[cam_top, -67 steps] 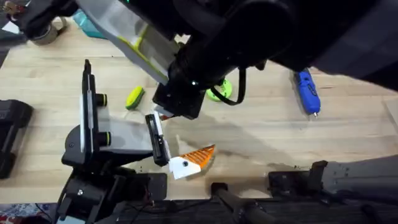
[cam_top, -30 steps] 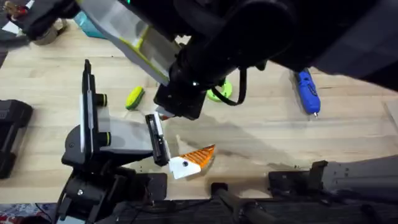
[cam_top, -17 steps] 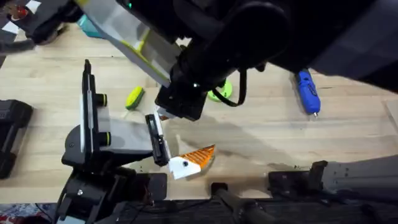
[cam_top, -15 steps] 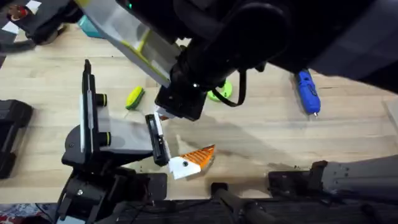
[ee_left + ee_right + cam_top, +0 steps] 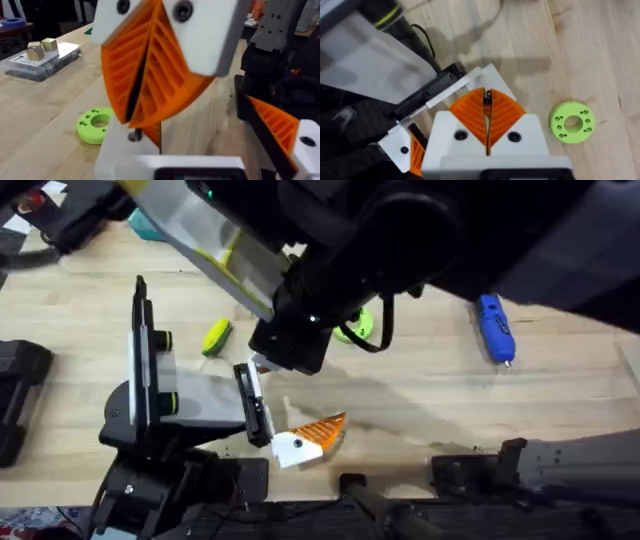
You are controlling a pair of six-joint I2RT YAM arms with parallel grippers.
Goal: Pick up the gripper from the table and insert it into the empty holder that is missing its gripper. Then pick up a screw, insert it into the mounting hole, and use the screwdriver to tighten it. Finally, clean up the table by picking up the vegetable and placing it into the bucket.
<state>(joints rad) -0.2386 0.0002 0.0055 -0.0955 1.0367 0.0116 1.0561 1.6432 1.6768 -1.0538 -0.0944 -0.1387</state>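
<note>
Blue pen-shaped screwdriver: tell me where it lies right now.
In the overhead view the blue pen-shaped electric screwdriver lies on the light wooden table at the far right, silver tip toward the arms' bases, well right of the lime-green ring.

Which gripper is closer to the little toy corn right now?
Right. The right gripper hangs close by the vegetable; the left gripper sits farther off, nearer the arms' bases.

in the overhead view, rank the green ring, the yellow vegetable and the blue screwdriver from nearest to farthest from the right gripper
From the right gripper, beside the holder's rail:
1. The vegetable, on its left.
2. The green ring, on its right, only slightly farther.
3. The screwdriver, far off on the right.
</note>
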